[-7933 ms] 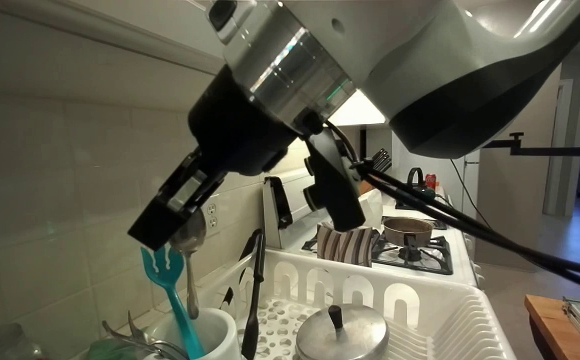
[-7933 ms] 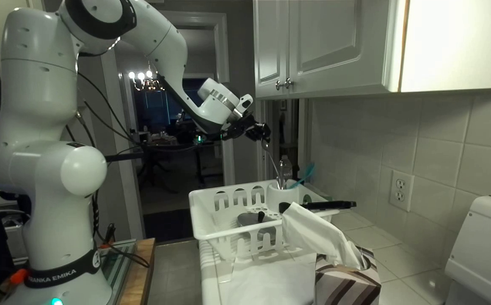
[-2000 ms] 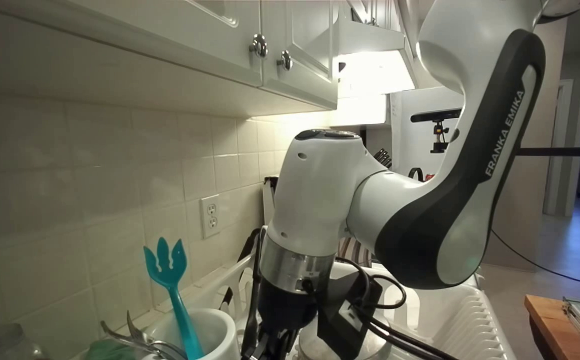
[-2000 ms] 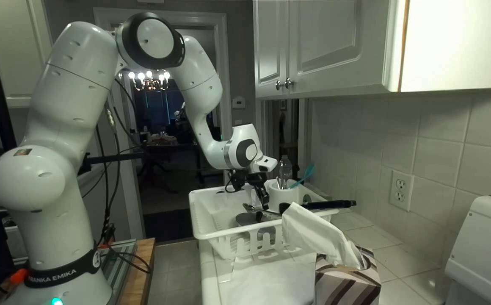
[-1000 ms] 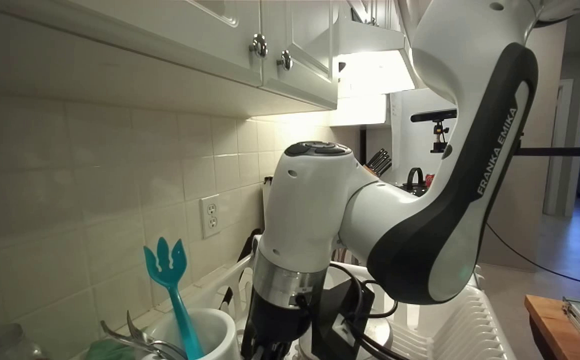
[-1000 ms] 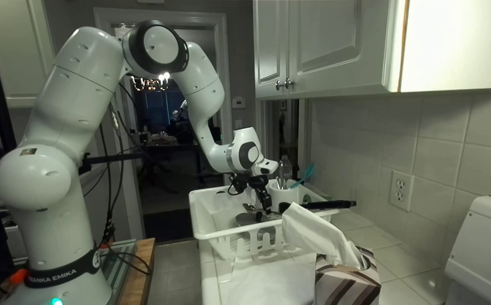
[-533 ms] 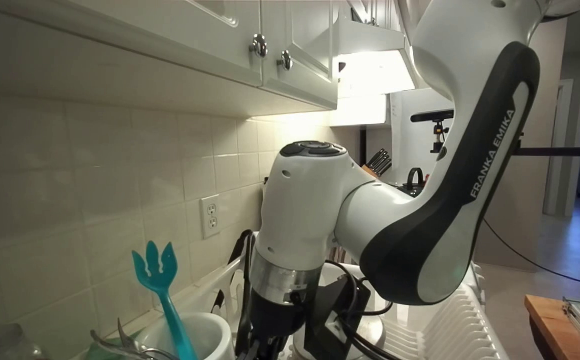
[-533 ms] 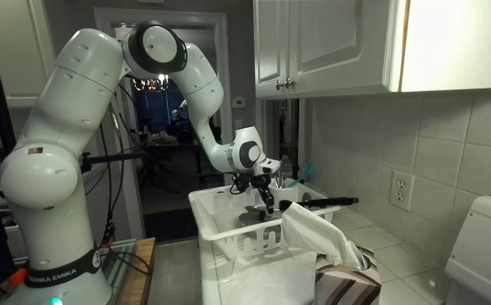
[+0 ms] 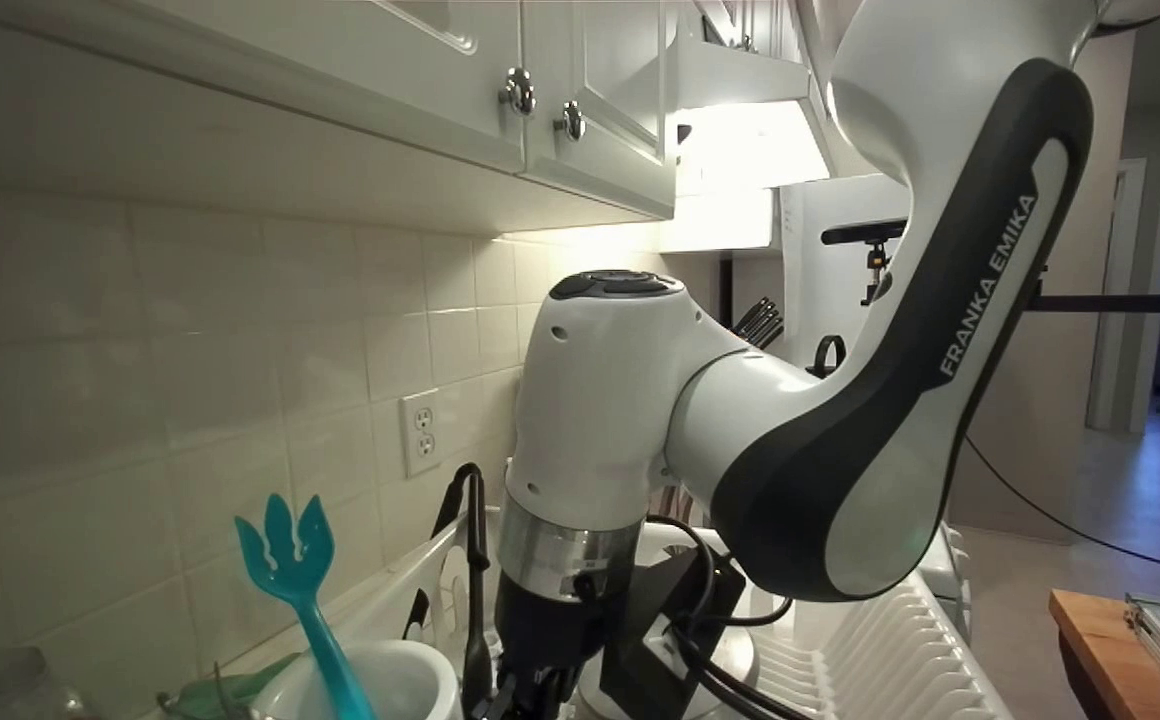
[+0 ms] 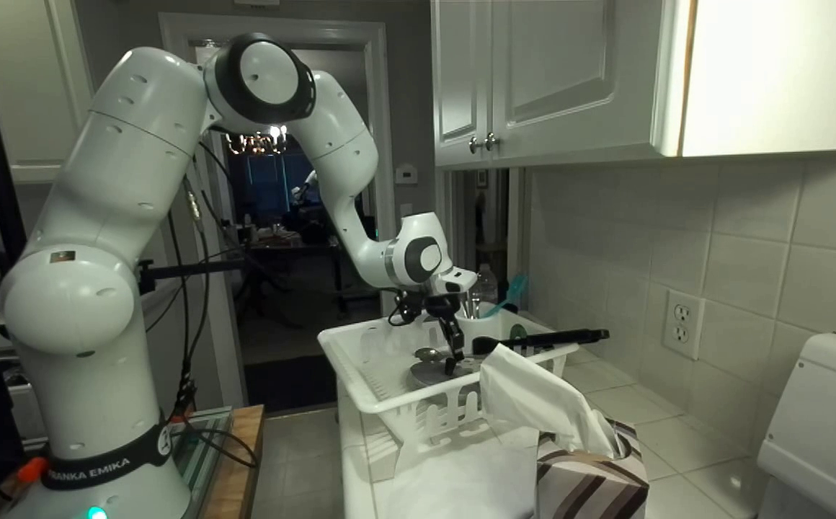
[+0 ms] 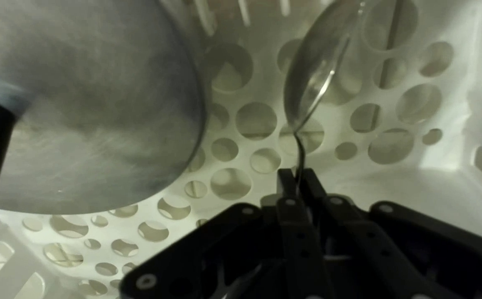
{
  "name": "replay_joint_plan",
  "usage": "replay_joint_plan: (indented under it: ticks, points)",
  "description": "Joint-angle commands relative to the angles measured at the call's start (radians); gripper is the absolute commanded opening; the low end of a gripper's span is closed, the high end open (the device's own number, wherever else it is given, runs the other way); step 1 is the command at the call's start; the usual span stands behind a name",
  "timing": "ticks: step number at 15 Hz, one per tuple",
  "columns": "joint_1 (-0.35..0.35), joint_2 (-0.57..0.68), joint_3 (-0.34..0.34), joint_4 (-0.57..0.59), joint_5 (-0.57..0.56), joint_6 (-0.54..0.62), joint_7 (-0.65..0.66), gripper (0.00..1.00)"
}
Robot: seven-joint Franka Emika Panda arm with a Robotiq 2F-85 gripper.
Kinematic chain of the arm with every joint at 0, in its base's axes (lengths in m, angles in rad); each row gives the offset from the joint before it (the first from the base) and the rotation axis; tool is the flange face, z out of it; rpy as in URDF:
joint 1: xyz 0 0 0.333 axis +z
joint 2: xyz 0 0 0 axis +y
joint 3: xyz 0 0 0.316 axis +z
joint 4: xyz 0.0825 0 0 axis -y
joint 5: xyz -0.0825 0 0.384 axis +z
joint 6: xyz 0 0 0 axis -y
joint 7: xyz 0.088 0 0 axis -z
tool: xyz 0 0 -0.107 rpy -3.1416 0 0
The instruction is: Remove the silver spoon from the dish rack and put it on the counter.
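Low inside the white dish rack (image 10: pixel 349 382), my gripper (image 11: pixel 299 178) is shut on the slim handle of the silver spoon (image 11: pixel 318 68), just behind its neck. The oval bowl extends past the fingertips in the wrist view, turned on edge above the perforated rack floor. Whether the spoon touches that floor I cannot tell. In an exterior view the bowl of the spoon (image 10: pixel 430 354) shows left of my gripper (image 10: pixel 454 353); the handle's far end is hidden. The counter (image 10: pixel 648 404) is tiled and runs along the wall beside the rack.
A metal lid (image 11: pixel 99 124) with a black knob lies in the rack beside the spoon. The utensil cup (image 9: pixel 380 680) holds a teal pronged utensil (image 9: pixel 290 570). A black-handled utensil (image 10: pixel 555 339) crosses the rack's rim. A striped tissue box (image 10: pixel 591 476) stands by the rack.
Much earlier the spoon hung from my gripper over the cup; now it is low in the rack. Over the last second the rack, cup and teal utensil have shifted and the rack looks tilted.
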Motion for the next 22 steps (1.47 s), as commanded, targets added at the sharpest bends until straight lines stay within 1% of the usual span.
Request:
replay_joint_plan:
  ticks: [1,5,8,9,11,13,14,16,20,22]
  points:
    - [0.024,-0.017,-0.022,0.005,0.062,-0.06,0.037,0.02]
    - [0.041,-0.016,-0.053,0.01,0.057,-0.061,0.128,0.02]
    - [0.05,-0.034,-0.063,0.0,0.041,-0.072,0.16,0.02]
    - [0.049,-0.043,-0.058,-0.005,0.039,-0.079,0.15,0.02]
    - [0.038,-0.063,-0.035,-0.016,0.022,-0.067,0.09,0.02]
    - [0.05,-0.084,-0.038,-0.019,0.004,-0.084,0.069,0.02]
    - [0.062,-0.101,-0.048,-0.022,-0.01,-0.107,0.076,0.02]
    - [0.054,-0.128,-0.031,-0.026,0.002,-0.17,0.077,0.02]
    - [-0.018,-0.137,0.055,-0.007,0.092,-0.358,0.026,0.02]
    - [-0.043,-0.132,0.083,0.0,0.112,-0.412,0.014,0.02]
